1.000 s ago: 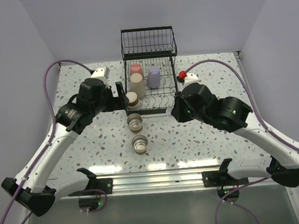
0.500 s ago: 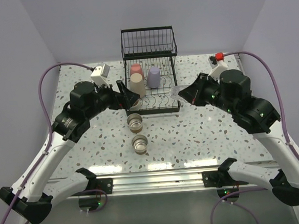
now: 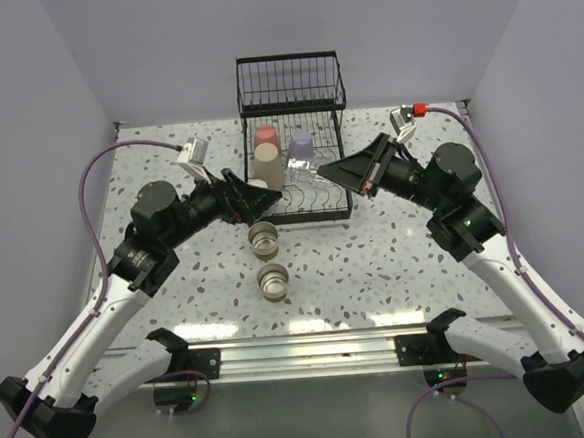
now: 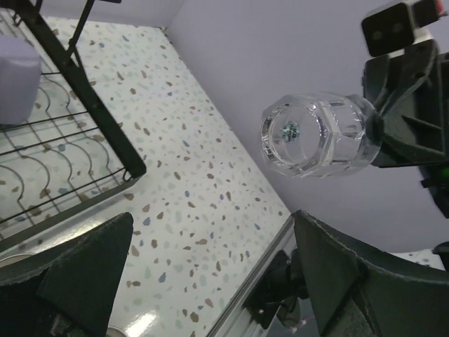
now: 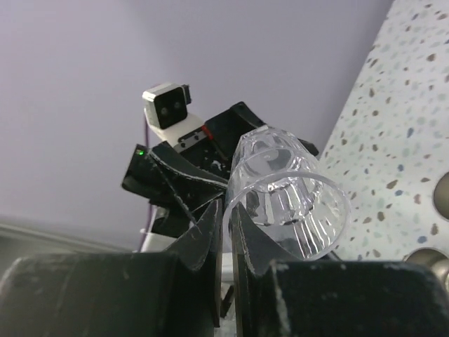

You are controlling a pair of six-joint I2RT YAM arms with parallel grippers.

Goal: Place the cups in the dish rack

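The black wire dish rack (image 3: 291, 84) stands at the back. On its tray stand a coral-pink cup (image 3: 264, 136), a beige cup (image 3: 267, 165) and a lavender cup (image 3: 300, 144). My right gripper (image 3: 335, 169) is shut on the rim of the clear cup (image 3: 305, 173) and holds it on its side above the tray; the pinch shows in the right wrist view (image 5: 226, 210). My left gripper (image 3: 247, 196) is open and empty at the rack's front left corner. Two brown cups (image 3: 262, 238) (image 3: 272, 280) stand on the table. A third is hidden.
The upright wire basket section rises behind the tray. The two grippers point at each other over the rack's front, close together. Purple cables arc from both wrists. A metal rail (image 3: 311, 350) runs along the near edge, between the arm bases.
My right gripper lifted the clear cup from beside the rack and swung it left over the tray. My left gripper moved up at the rack's corner and stands open.
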